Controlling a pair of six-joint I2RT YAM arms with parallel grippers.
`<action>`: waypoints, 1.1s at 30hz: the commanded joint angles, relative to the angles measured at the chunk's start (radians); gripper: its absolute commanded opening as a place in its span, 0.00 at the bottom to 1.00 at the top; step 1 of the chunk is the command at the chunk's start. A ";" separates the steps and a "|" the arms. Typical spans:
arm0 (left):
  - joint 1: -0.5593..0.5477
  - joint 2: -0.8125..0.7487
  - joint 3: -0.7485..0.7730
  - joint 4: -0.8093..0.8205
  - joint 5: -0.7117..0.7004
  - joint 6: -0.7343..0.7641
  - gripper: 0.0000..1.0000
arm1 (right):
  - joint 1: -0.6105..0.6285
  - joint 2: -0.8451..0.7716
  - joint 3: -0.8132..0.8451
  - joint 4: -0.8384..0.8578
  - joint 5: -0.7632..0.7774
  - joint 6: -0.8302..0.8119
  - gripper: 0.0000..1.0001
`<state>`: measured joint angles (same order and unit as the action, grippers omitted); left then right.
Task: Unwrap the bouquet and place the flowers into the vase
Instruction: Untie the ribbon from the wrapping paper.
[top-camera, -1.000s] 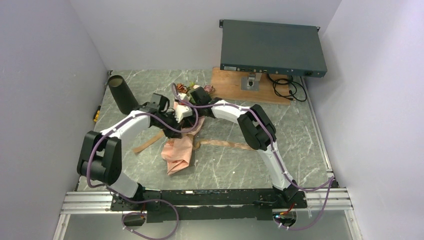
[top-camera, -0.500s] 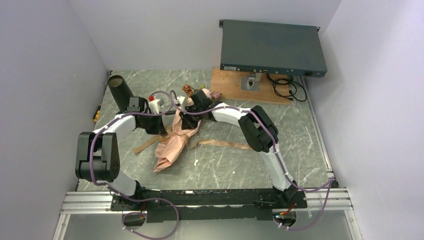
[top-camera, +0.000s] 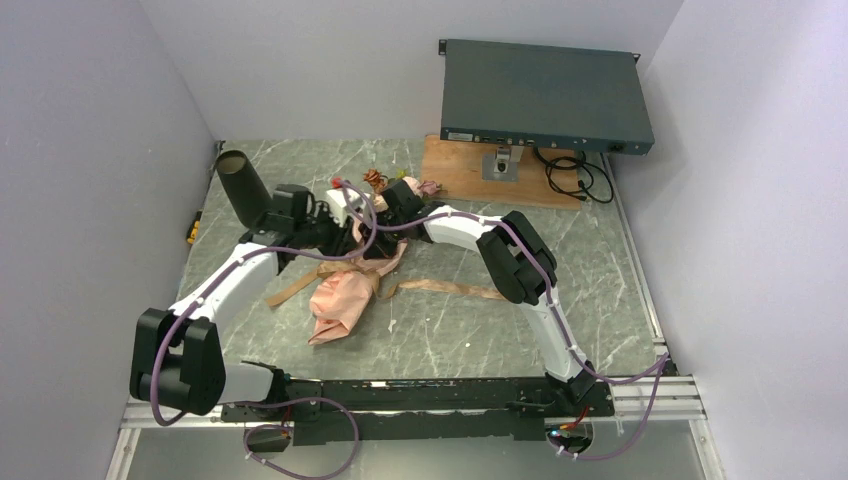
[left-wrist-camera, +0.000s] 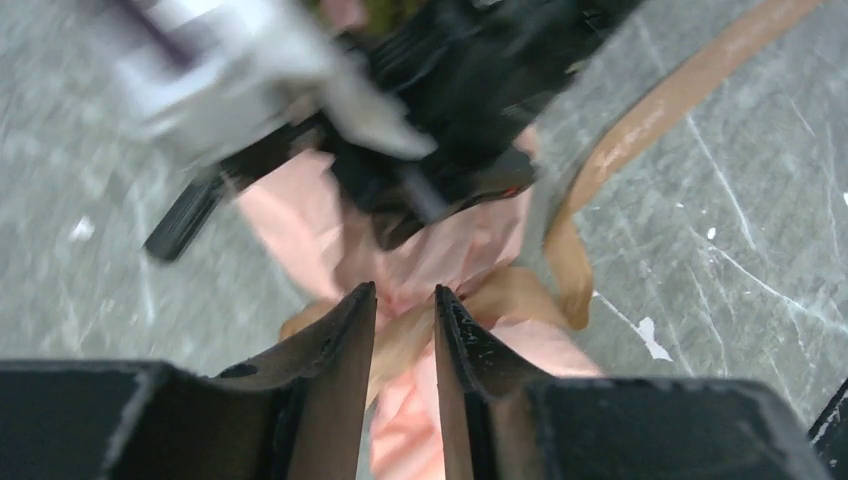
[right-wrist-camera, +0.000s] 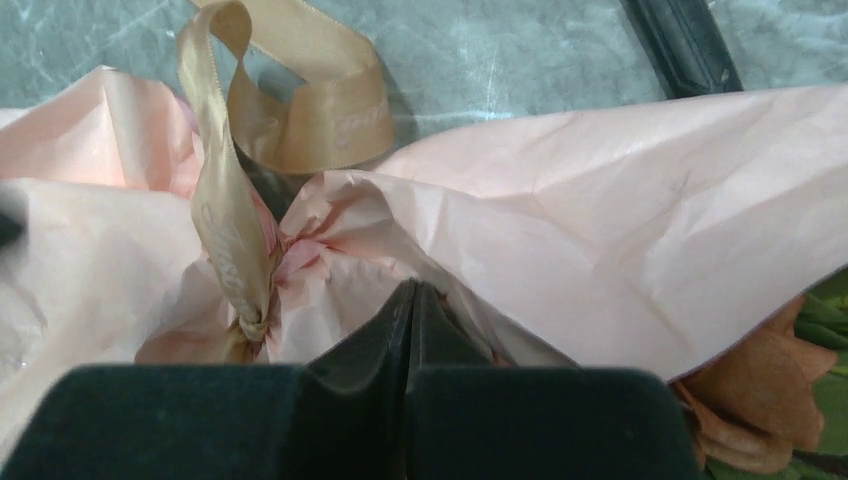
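While flat, bouquet (left-wrist-camera: 465, 245) beneath end effector (left-wrist-camera: 405, 295)

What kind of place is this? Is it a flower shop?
Likely a robot lab, not a shop: two robot arms mounted on a metal rail, plain walls boxing the table, an electronics box with cables.

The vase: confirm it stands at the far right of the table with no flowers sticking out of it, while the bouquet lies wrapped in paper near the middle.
Not right. The vase stands at the far left of the table, not the far right, as the top external view shows. The rest holds: no flowers stick out of it, and the bouquet lies wrapped in paper near the middle.
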<state>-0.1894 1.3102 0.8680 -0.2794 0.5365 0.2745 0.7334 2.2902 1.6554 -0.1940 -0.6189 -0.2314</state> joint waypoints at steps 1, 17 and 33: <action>-0.103 0.027 -0.014 0.064 0.001 0.145 0.31 | -0.007 0.048 -0.028 -0.188 0.065 -0.008 0.00; -0.165 0.098 -0.156 0.119 -0.052 0.186 0.36 | -0.011 -0.002 -0.046 -0.122 -0.041 0.063 0.00; -0.054 0.025 -0.077 0.107 0.076 0.050 0.58 | -0.015 -0.156 -0.042 -0.008 -0.100 0.168 0.25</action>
<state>-0.2607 1.3842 0.7383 -0.1478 0.5507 0.3450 0.7109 2.2204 1.5806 -0.1867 -0.6914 -0.0792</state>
